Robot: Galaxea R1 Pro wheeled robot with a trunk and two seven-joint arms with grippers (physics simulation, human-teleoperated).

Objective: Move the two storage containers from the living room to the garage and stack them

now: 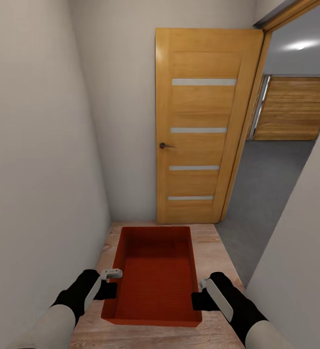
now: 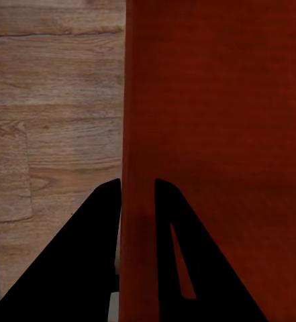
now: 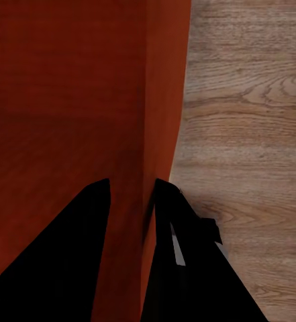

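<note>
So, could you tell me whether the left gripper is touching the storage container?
Touching: in the left wrist view, the left gripper straddles the storage container wall, fingers against both faces.

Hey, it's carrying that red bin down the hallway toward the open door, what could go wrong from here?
Three risks stand out.
1. The storage container is held only by its thin side walls, left gripper and right gripper each pinching one; a wall might slip free.
2. The hallway is narrow and the open wooden door stands straight ahead, so the bin could clip it.
3. The doorway to the grey floor lies off to the right, forcing a tight turn.
</note>
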